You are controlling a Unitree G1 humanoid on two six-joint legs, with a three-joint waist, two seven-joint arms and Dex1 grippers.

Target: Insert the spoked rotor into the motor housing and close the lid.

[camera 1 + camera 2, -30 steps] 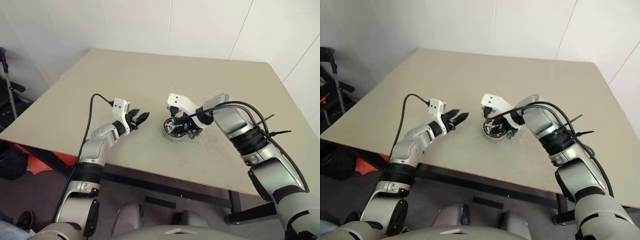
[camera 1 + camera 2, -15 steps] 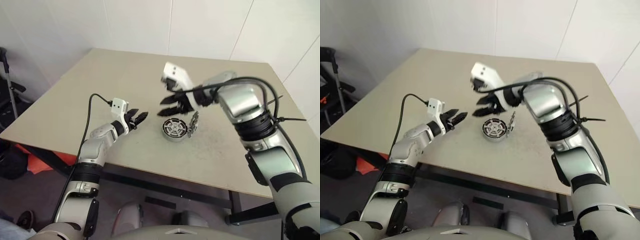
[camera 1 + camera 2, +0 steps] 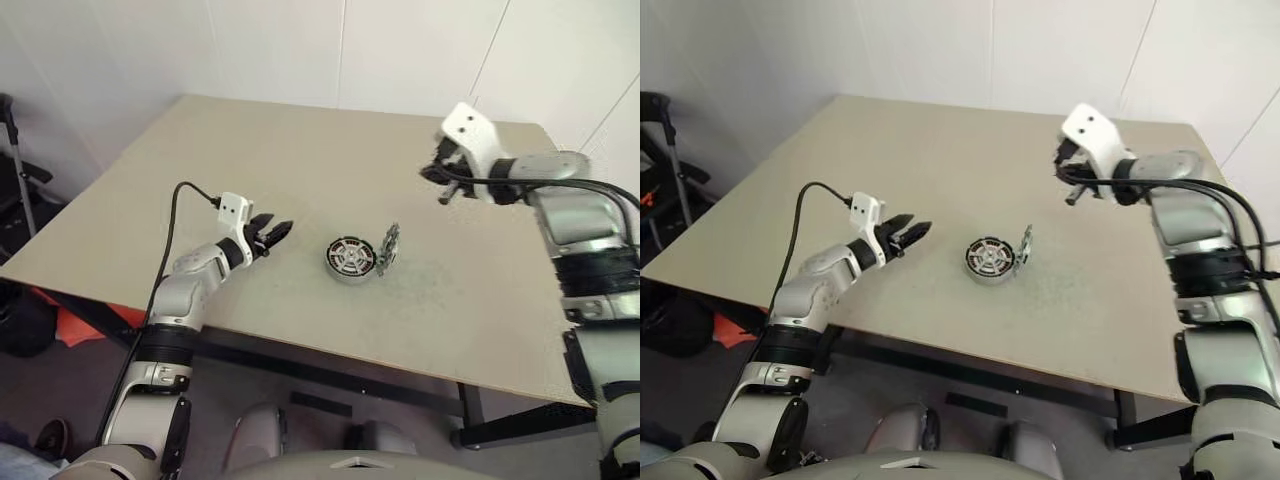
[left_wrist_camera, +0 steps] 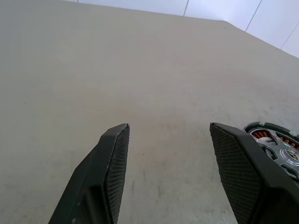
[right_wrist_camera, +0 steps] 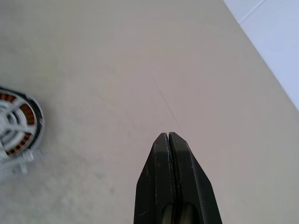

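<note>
Copper-wound silver motor housing (image 3: pixel 350 258) on matte table (image 3: pixel 300 170); left claw (image 4: pixel 168 154) agape, right claw (image 5: pixel 170 140) pinched empty.

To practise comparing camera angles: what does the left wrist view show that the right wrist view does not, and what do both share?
Left wrist view alone: the left pincer, its two fingers standing apart.

Right wrist view alone: the right pincer, its fingers pressed shut on nothing.

Both: the beige table and part of the motor housing, copper windings visible, spoked rotor inside.

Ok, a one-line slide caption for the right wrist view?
Shut right gripper above the table, motor housing with copper windings off to one side.
</note>
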